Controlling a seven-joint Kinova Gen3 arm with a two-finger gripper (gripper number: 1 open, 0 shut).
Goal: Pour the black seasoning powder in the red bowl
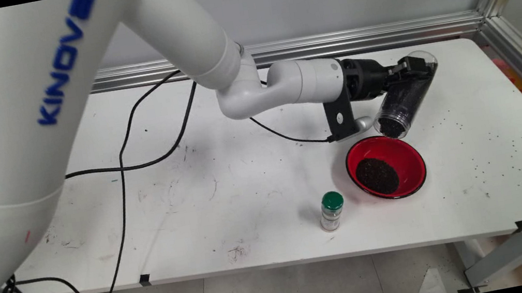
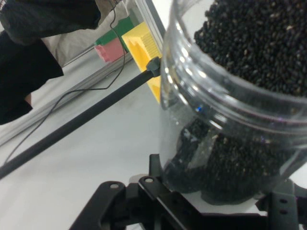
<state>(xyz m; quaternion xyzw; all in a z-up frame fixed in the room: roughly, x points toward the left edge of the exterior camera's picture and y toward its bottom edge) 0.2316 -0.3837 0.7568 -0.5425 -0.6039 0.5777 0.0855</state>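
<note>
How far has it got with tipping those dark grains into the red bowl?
Partly done: the red bowl already holds a dark pile of grains. In hand: the gripper holds a clear jar, tilted mouth-down over the bowl's far rim. Left: the jar still looks well filled in the hand view. The green-capped bottle stands apart, untouched.

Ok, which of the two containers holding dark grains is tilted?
The clear jar in the gripper, mouth angled down over the red bowl. The bowl sits flat on the table.
</note>
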